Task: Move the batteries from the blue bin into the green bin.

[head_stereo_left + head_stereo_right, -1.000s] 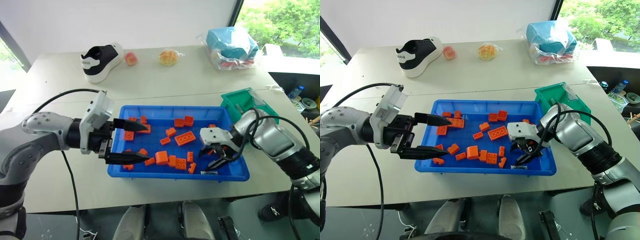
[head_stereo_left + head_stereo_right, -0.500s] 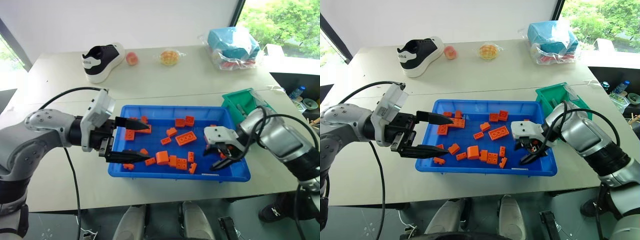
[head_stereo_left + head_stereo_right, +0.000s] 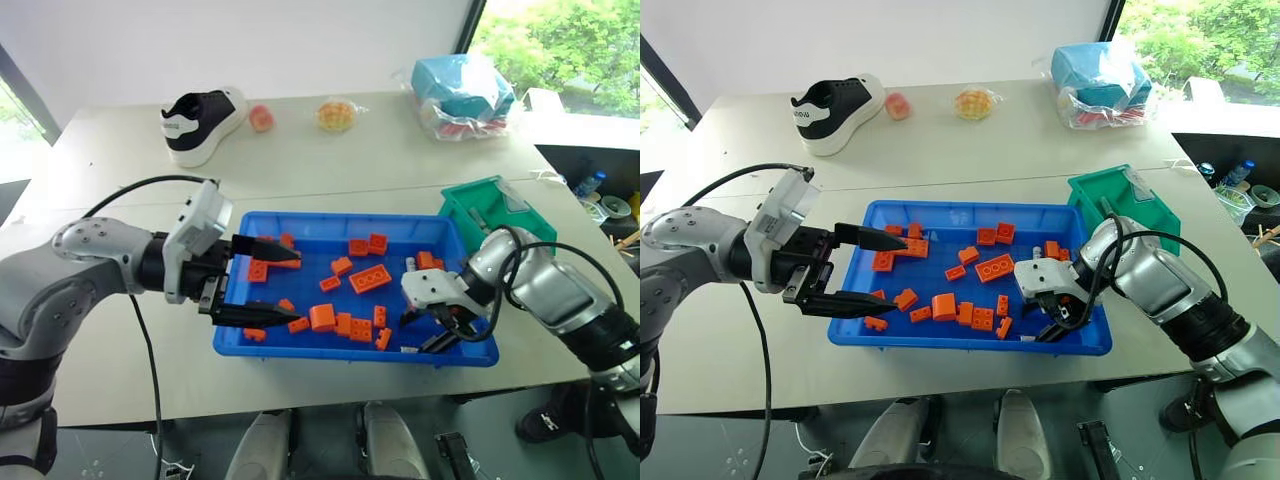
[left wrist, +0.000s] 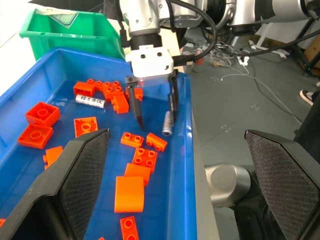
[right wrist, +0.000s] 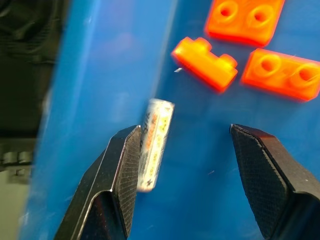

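Two black fingers of your right end effector (image 5: pixel 182 165) stand apart, straddling a silver battery (image 5: pixel 155 142) on the blue bin (image 3: pixel 340 222) floor by its near rim; its printed label is unreadable. A second battery (image 4: pixel 90 101) lies among orange bricks (image 3: pixel 370 277). Your left end effector (image 3: pixel 262 283) hangs open and empty over the bin's left end. The green bin (image 3: pixel 478 202) touches the far right corner. On the tabletop (image 3: pixel 330 160), a shoe (image 3: pixel 202 121) shows illegible lettering.

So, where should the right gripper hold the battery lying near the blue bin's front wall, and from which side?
Grip the battery across its middle, coming from above. It lies flat on the blue bin, and the right gripper is open around it.
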